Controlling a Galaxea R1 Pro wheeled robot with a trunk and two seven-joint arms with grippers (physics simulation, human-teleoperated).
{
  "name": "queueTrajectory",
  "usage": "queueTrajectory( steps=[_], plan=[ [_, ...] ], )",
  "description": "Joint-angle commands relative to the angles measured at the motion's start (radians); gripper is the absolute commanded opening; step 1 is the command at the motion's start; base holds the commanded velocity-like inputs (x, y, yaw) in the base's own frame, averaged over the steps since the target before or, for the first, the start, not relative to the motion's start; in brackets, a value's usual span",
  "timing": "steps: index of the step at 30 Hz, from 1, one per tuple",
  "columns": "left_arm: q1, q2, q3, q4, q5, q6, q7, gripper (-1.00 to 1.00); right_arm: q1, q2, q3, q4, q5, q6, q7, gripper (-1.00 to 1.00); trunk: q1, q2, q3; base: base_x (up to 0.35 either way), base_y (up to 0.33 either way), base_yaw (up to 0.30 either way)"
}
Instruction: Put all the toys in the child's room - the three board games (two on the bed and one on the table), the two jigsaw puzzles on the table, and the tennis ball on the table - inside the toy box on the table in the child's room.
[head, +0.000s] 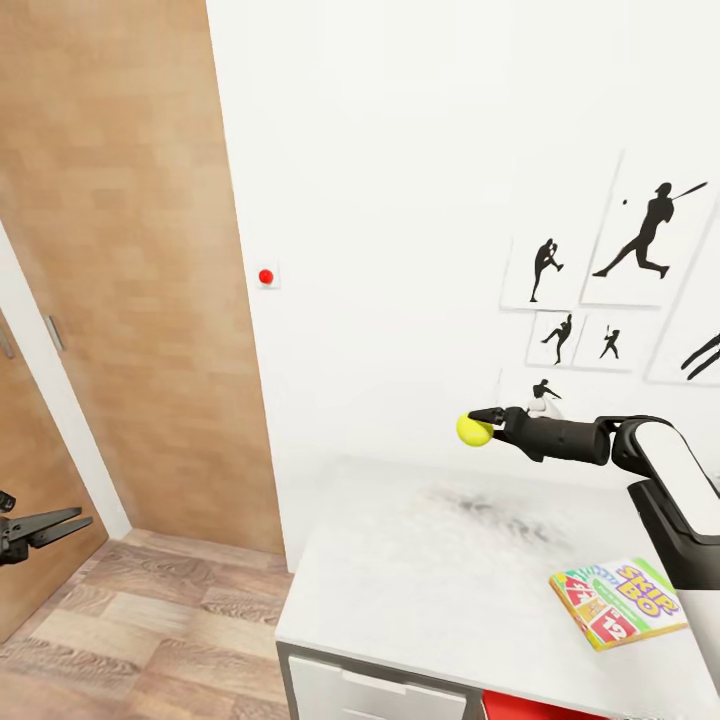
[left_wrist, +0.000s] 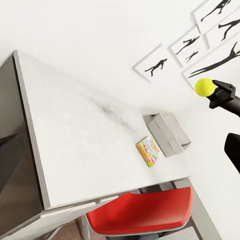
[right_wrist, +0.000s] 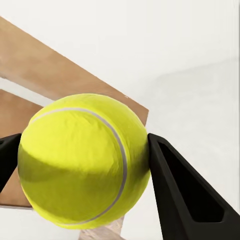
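Right pincer (head: 483, 422) clamps the small yellow-green tennis ball (head: 472, 430) between both fingers, held in the air above the far end of the pale grey-white mottled worktop (head: 430, 560). Green-red-white Skip-Bo box (head: 618, 602) lies flat on the worktop just beside the shallow light-grey metallic toy box (left_wrist: 167, 133). Left pincer (head: 60, 524) hangs off to the side over the wood-plank floor (head: 150, 620), fingers slightly apart, holding nothing.

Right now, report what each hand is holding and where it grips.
The right hand pinches the tennis ball across its middle, one finger on each side, above the table. The left hand holds nothing.
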Motion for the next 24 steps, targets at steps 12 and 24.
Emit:
queueTrajectory(
  steps=[12, 24],
  plan=[
    [0.000, 0.000, 0.000, -0.001, 0.000, 0.011, -0.004, 1.00, 0.000, -0.001, -0.009, -0.004, -0.014, 0.000, -0.009, -1.00, 0.001, -0.001, 0.012, 0.000, 0.000, -0.194],
    [0.000, 0.000, 0.000, -0.004, -0.001, 0.010, -0.004, 1.00, 0.000, -0.002, -0.031, -0.003, -0.014, 0.000, -0.008, -1.00, 0.001, -0.001, 0.024, -0.139, -0.048, -0.232]
  ],
)
